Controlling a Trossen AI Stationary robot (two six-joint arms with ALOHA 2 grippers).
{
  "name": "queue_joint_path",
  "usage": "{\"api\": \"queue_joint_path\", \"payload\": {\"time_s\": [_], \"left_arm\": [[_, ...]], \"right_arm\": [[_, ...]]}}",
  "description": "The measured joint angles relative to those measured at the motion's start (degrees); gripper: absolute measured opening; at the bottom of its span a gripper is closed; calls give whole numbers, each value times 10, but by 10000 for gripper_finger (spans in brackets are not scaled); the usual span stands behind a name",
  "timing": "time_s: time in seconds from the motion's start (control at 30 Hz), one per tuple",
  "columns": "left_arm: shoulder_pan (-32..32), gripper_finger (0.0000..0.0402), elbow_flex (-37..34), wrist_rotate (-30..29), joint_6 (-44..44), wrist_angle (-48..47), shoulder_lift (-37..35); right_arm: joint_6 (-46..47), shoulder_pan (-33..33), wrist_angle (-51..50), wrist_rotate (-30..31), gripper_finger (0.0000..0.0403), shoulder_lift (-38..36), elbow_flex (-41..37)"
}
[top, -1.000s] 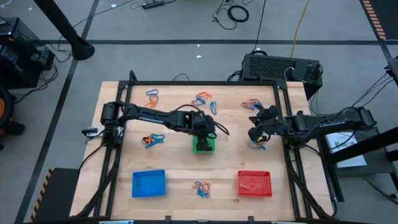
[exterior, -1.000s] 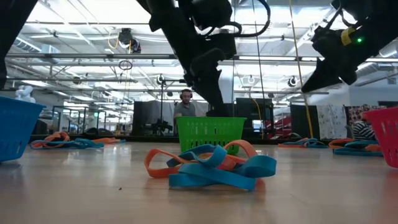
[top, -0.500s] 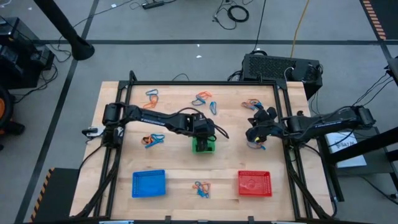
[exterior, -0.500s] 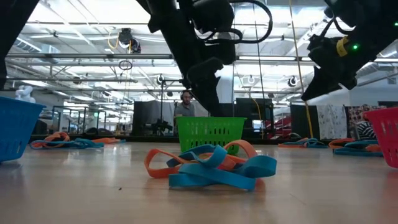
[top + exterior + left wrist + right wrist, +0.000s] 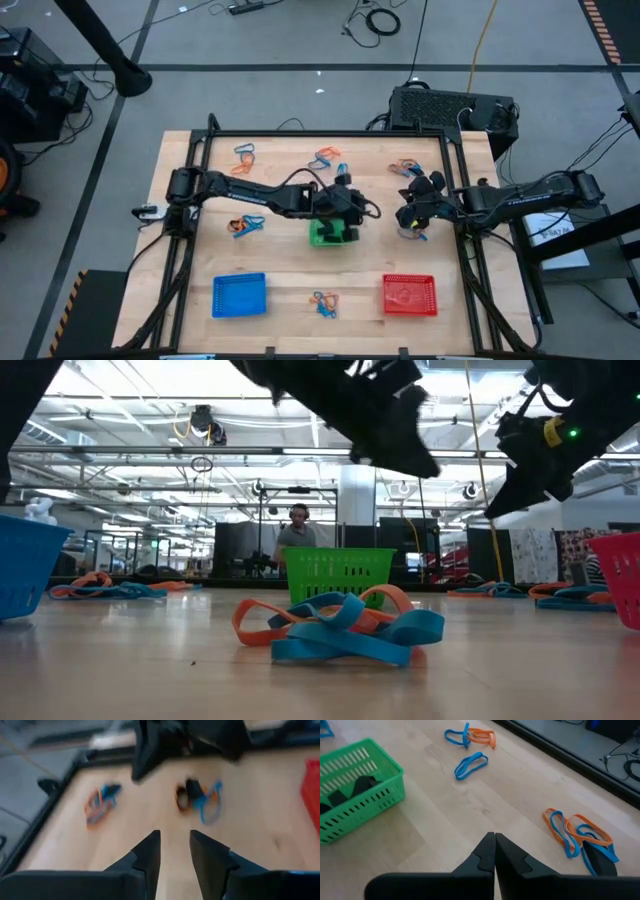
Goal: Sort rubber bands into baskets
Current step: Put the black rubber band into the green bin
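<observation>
1. The rubber bands lie in scattered clumps on the bench (image 5: 285,275): one clump (image 5: 324,303) at the near edge between the blue basket (image 5: 240,294) and the red basket (image 5: 409,294); one (image 5: 246,225) beside the left arm's base; two (image 5: 245,155) (image 5: 328,160) along the far edge; one (image 5: 409,168) at the far right; black bands (image 5: 362,785) already sit in the green basket (image 5: 327,233).
2. The left gripper (image 5: 350,200) hangs just past the green basket's far right corner, its jaws released and holding nothing; its wrist view looks toward an orange, blue and black clump (image 5: 200,800) straight ahead of the open jaws, so that clump seems its nearest target, though the view is blurred.
3. The right gripper (image 5: 412,213) hovers over the right part of the bench, jaws clenched and empty; an orange and blue tangle with something black in it (image 5: 580,837) lies ahead and off to one side of them, its long axis running obliquely to the jaw line.
4. My judgement: only the left arm reaches, toward the clump below the right gripper; the right is nearer.
5. No brand, label or writing can be read in any view.
</observation>
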Motion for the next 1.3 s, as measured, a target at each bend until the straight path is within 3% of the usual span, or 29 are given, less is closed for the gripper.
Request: {"api": "queue_joint_path", "payload": {"time_s": [0.17,0.3,0.4,0.57,0.77,0.93,1.1,1.3], "left_arm": [[9,113,-1,43,39,171,72],[14,113,-1,62,43,261,125],[21,113,18,67,41,297,165],[32,113,135,104,39,220,242],[40,113,333,107,71,50,336],[40,113,441,131,104,-30,391],[40,113,492,184,105,-67,424],[44,113,492,176,116,-63,432]], "right_arm": [[39,0,-17,19,0,-29,0],[81,0,-59,20,0,-59,0],[98,0,-81,55,0,-87,0],[95,8,-80,123,0,-124,0],[65,17,-69,134,0,-134,0],[56,17,-69,134,0,-135,0],[56,17,-79,134,0,-135,0],[58,16,-81,134,0,-135,0]]}}
